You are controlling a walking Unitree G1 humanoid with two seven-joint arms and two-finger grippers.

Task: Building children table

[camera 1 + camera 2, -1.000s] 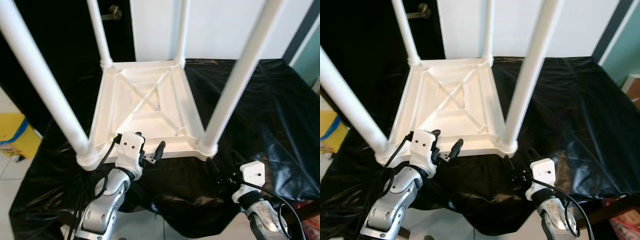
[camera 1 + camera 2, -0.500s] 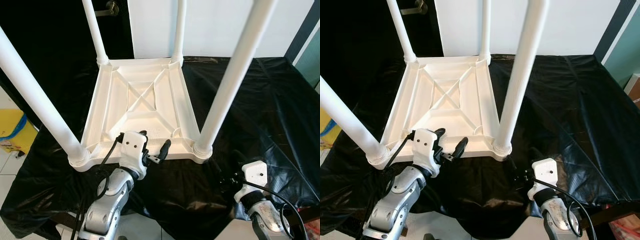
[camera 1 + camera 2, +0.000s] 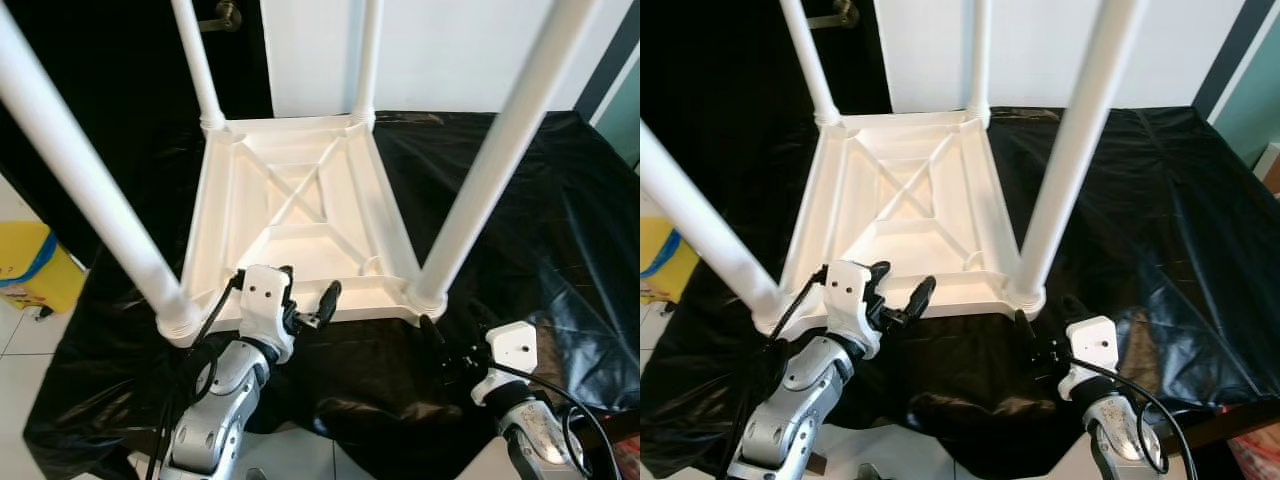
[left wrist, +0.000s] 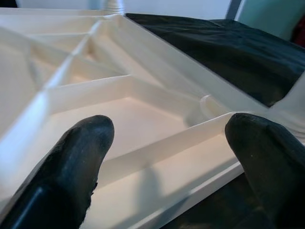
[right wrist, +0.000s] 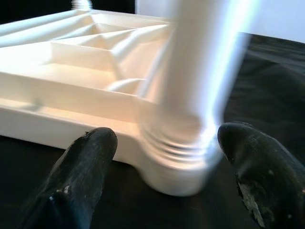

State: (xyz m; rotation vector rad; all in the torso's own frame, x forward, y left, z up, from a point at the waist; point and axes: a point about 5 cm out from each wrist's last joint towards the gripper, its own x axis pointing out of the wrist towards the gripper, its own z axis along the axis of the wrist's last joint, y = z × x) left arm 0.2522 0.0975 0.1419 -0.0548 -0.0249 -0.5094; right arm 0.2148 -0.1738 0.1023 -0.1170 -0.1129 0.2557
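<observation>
A white plastic children's table (image 3: 300, 200) lies upside down on a black sheet (image 3: 540, 200), its four legs pointing up. The near-right leg (image 3: 490, 170) rises from its threaded socket, and the near-left leg (image 3: 90, 180) stands at the other front corner. My left gripper (image 3: 305, 290) is open at the near rim of the tabletop; the left wrist view shows that rim (image 4: 157, 148) between its fingers (image 4: 76, 162). My right gripper (image 3: 435, 345) is open just in front of the near-right leg's base (image 5: 186, 138), which sits between its fingers (image 5: 90, 152) untouched.
The black sheet covers a low platform whose front edge is just below my arms. A yellow bin (image 3: 30, 270) stands on the tiled floor (image 3: 30, 340) at the left. Behind the table are a dark door with a handle (image 3: 225, 15) and a white wall (image 3: 450, 50).
The whole picture has shifted a little, so the camera moved. Both grippers stay open in about the same places at the table's near edge.
</observation>
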